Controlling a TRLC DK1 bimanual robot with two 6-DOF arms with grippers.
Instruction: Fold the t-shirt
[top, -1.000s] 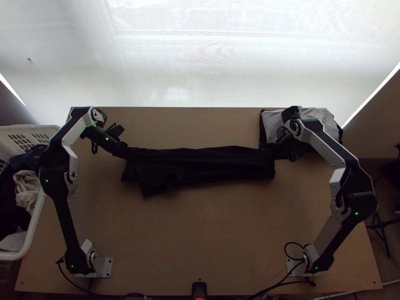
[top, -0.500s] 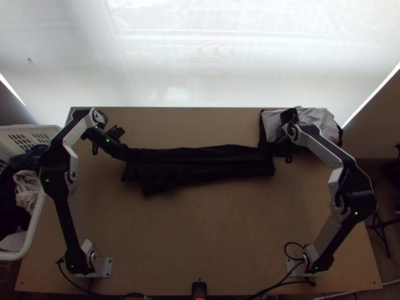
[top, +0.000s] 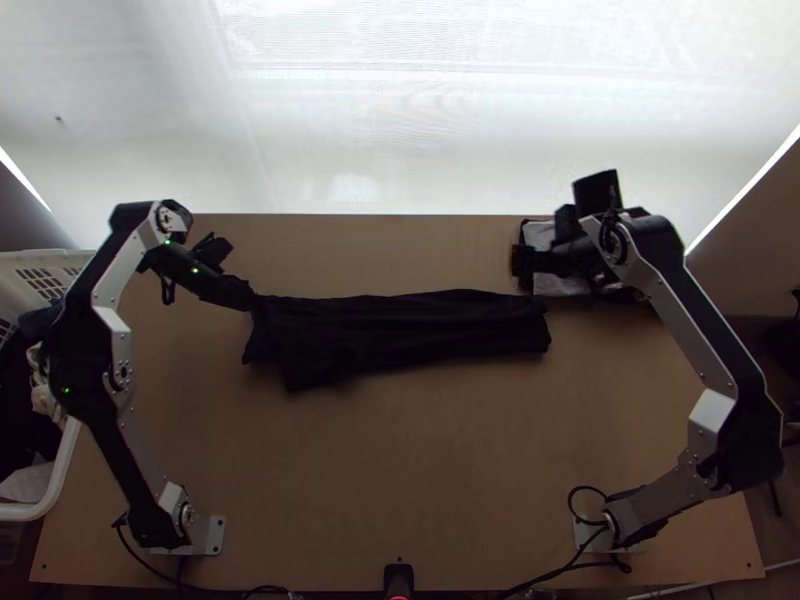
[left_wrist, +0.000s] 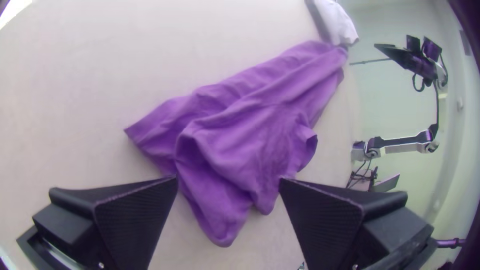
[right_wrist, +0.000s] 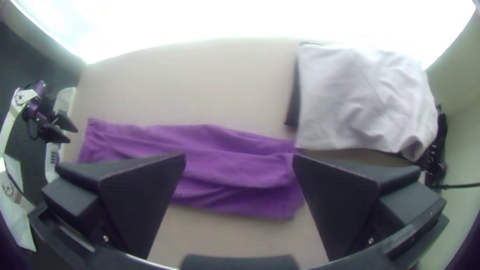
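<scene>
Fabric looks light and floppy on this t-shirt (top: 400, 330)! Left claw (left_wrist: 229, 178), right claw (right_wrist: 240, 156), both spread wide, empty; pinch all layers at the short ends!

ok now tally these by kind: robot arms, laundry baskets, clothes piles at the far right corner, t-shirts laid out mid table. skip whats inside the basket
Robot arms: 2, left arm and right arm
Laundry basket: 1
Clothes pile: 1
T-shirt: 1
Total: 5
</scene>
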